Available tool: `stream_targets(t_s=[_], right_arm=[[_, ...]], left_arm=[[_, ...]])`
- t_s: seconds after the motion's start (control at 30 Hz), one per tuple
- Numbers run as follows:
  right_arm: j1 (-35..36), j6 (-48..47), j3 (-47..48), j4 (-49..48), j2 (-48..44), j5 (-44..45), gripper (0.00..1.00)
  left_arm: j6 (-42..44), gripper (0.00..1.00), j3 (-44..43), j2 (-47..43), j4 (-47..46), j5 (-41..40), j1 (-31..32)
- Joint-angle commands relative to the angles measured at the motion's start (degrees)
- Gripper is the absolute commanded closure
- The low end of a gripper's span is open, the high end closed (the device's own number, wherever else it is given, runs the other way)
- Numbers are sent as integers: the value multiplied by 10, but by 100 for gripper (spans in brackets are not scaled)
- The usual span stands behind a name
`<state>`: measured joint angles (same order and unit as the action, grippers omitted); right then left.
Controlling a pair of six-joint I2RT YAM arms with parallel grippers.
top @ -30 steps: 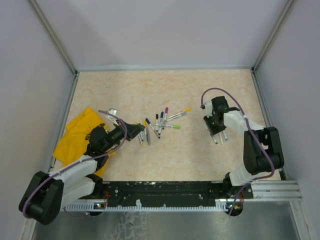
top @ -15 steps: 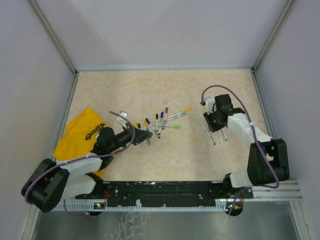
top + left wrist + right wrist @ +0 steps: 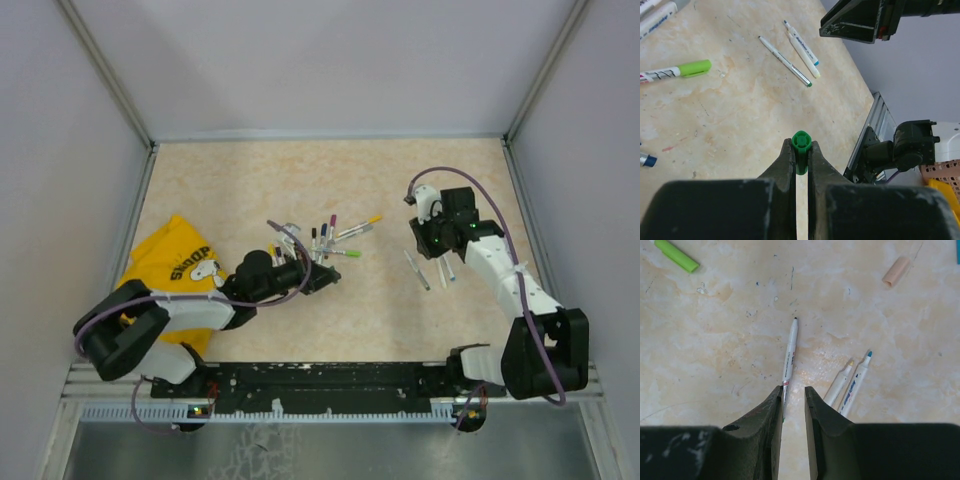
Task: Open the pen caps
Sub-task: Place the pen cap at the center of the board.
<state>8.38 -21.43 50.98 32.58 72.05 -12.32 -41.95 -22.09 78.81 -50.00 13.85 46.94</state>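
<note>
Left side: the green cap (image 3: 801,142) is being pinched end-on by the left gripper (image 3: 801,150), whose fingers are being pressed tight against its sides, well above the table; whether a barrel is attached beneath it cannot be told.
Right side: the right gripper (image 3: 791,395) is being held low over the table with its fingers a narrow gap apart, and nothing is being gripped.
Done: three bare-tipped pens are being left on the table under the right gripper, a thin pen (image 3: 789,355) and two thicker pens (image 3: 840,384) just beside it; a loose peach cap (image 3: 895,271) is lying well apart from them.
Left to do: a cluster of pens (image 3: 325,238) with coloured ends is being kept mid-table, a green-capped pen (image 3: 675,71) among them; most of the job is being judged unfinished.
Surface: the work is being done on a beige mottled table top (image 3: 300,180), flecked with ink marks and scuffs; a yellow cloth (image 3: 160,275) is lying crumpled at its left edge.
Room: the table is being enclosed by pale walls (image 3: 320,60) and slanting metal posts (image 3: 110,82), with a dark rail (image 3: 330,378) along the near edge.
</note>
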Motion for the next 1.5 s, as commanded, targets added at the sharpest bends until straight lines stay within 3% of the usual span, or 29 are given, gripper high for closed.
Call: stream_targets(t_s=[0.0, 0.3, 0.7, 1.03, 1.27, 1.47], right_arm=[[-6, -8, 7, -15, -16, -11, 77], [-11, -5, 4, -22, -29, -12, 77], [-27, 5, 1, -34, -43, -7, 77], [-32, 9, -1, -38, -49, -7, 77], [-35, 9, -1, -39, -51, -9, 77], [-37, 10, -2, -38, -53, -13, 77]], left_arm=[[10, 100, -51, 67, -30, -19, 29], [10, 100, -184, 215, 24, -47, 63], [2, 100, -499, 413, 316, -122, 66], [21, 99, -723, 539, 456, -198, 58], [20, 87, -835, 604, 496, -189, 46], [24, 64, -849, 600, 504, -197, 36]])
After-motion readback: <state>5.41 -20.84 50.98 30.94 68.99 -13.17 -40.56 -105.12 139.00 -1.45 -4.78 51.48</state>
